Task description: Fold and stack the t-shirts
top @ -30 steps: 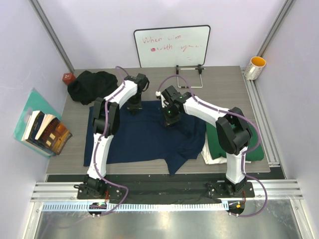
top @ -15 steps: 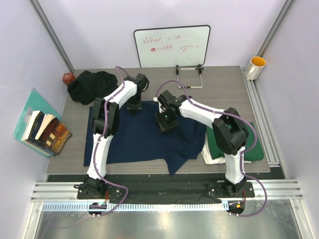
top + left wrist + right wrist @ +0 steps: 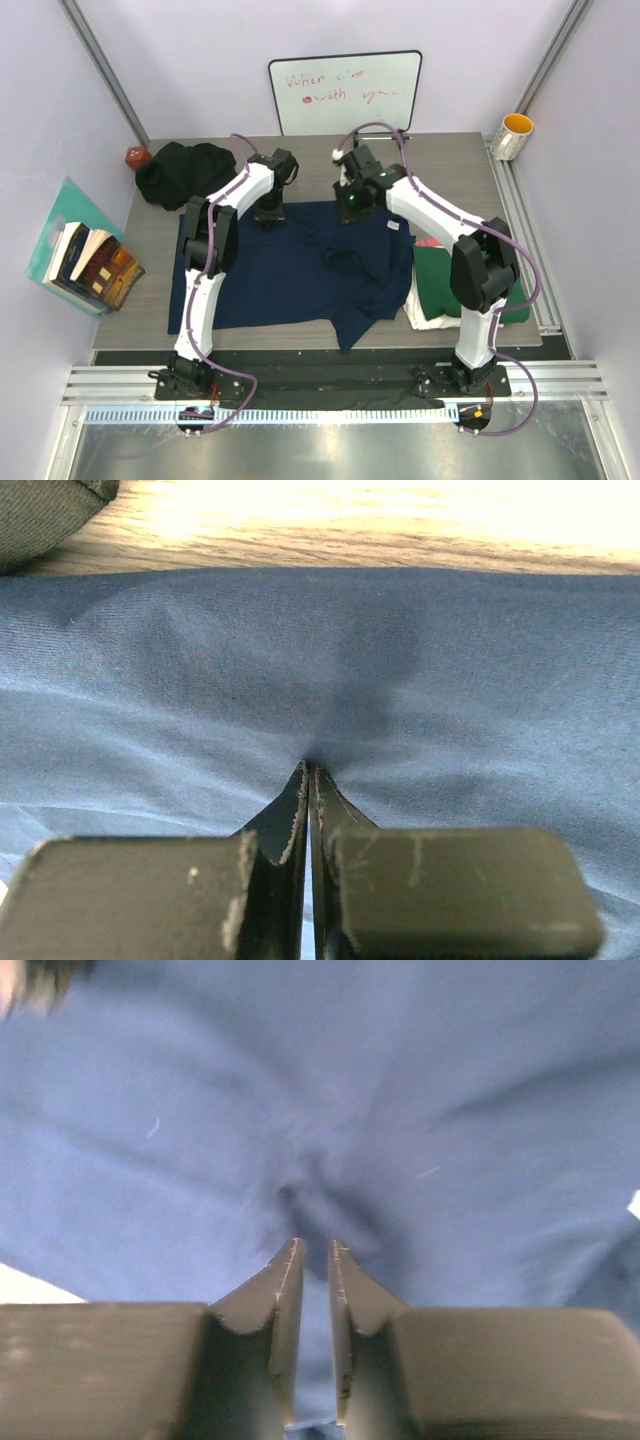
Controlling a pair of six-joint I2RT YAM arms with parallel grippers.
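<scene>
Left wrist: left pincer clamped on navy t-shirt; right pincer narrow, empty above it

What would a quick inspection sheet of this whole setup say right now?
Surface: grey wood-grain table.
Job's things: navy t-shirt spread at centre; black t-shirt crumpled far left; green t-shirt folded on a cream t-shirt, right.
Clutter: whiteboard, wire stand, mug, books, small red object.
Grippers: left gripper pinches the navy t-shirt's far edge; right gripper is raised, empty.
Cables: purple cables loop along both arms.
Surroundings: lilac walls, metal rails.
</scene>
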